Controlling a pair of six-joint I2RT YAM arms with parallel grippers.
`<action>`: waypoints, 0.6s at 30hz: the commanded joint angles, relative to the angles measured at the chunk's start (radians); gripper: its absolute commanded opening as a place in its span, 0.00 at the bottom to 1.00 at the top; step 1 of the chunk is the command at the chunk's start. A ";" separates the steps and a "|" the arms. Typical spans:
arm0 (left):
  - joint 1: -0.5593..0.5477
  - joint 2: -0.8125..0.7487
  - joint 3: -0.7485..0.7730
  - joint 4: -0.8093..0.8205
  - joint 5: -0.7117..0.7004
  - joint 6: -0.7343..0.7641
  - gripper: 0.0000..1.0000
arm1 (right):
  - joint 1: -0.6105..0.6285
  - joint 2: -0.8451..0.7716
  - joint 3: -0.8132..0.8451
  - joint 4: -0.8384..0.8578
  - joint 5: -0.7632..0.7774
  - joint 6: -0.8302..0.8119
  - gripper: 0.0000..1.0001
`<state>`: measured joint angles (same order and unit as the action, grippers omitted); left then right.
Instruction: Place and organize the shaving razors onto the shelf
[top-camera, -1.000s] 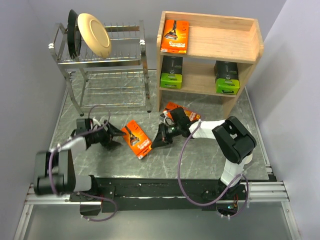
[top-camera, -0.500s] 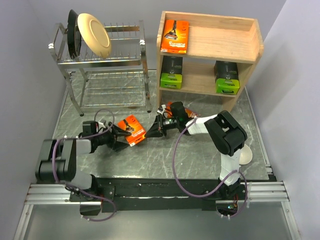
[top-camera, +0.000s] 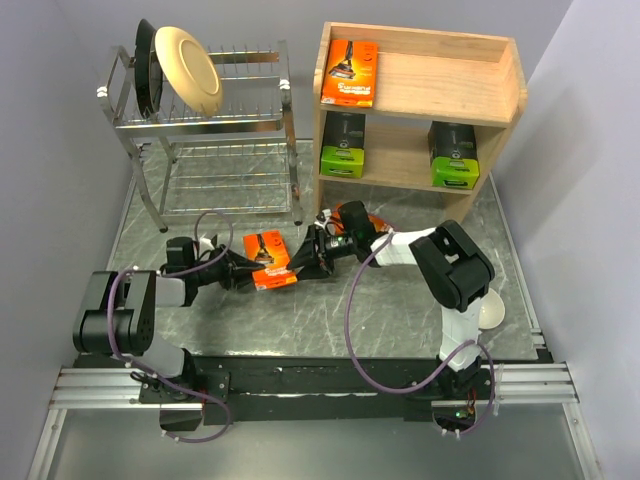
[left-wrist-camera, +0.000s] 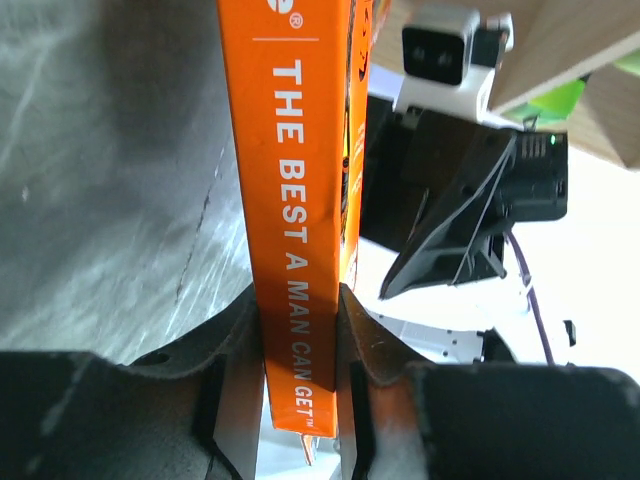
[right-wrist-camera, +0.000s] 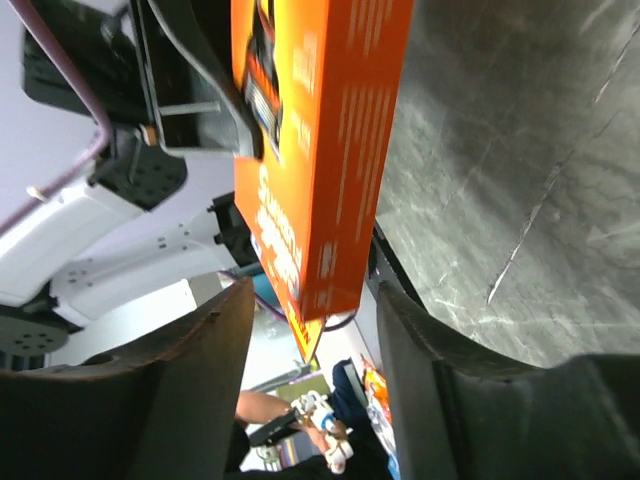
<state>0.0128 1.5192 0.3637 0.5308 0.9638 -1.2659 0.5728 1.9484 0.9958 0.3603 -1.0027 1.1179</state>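
Note:
Between the two arms an orange razor pack (top-camera: 268, 262) stands on edge just above the table. My left gripper (top-camera: 243, 272) is shut on its near end; in the left wrist view both pads press the pack's (left-wrist-camera: 298, 200) narrow side at the gripper (left-wrist-camera: 300, 345). My right gripper (top-camera: 306, 262) is open around the other end, and the pack (right-wrist-camera: 320, 150) hangs between its jaws (right-wrist-camera: 312, 320) with gaps on both sides. A second orange pack (top-camera: 367, 218) lies behind the right arm. On the wooden shelf (top-camera: 500, 112), one orange pack (top-camera: 350, 72) lies on top and two black packs (top-camera: 343, 146) (top-camera: 452, 155) stand below.
A chrome dish rack (top-camera: 215, 125) with a cream plate (top-camera: 187, 68) stands at the back left, close to the shelf's left side. A white round dish (top-camera: 492, 312) lies on the table by the right arm's base. Walls close in left and right.
The orange pack came up off the table between the grippers. My left gripper closed on it and my right gripper opened.

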 joint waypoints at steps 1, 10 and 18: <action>0.010 -0.030 -0.006 0.055 0.064 0.034 0.26 | -0.014 0.020 0.000 0.098 -0.013 0.052 0.63; 0.009 -0.011 0.006 0.120 0.075 -0.013 0.28 | 0.027 0.080 0.058 0.201 -0.069 0.131 0.64; 0.006 -0.016 0.015 0.115 0.056 0.005 0.31 | 0.030 0.058 0.038 0.258 -0.073 0.140 0.41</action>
<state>0.0200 1.5135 0.3576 0.5915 0.9993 -1.2766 0.6003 2.0266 1.0157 0.5392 -1.0481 1.2419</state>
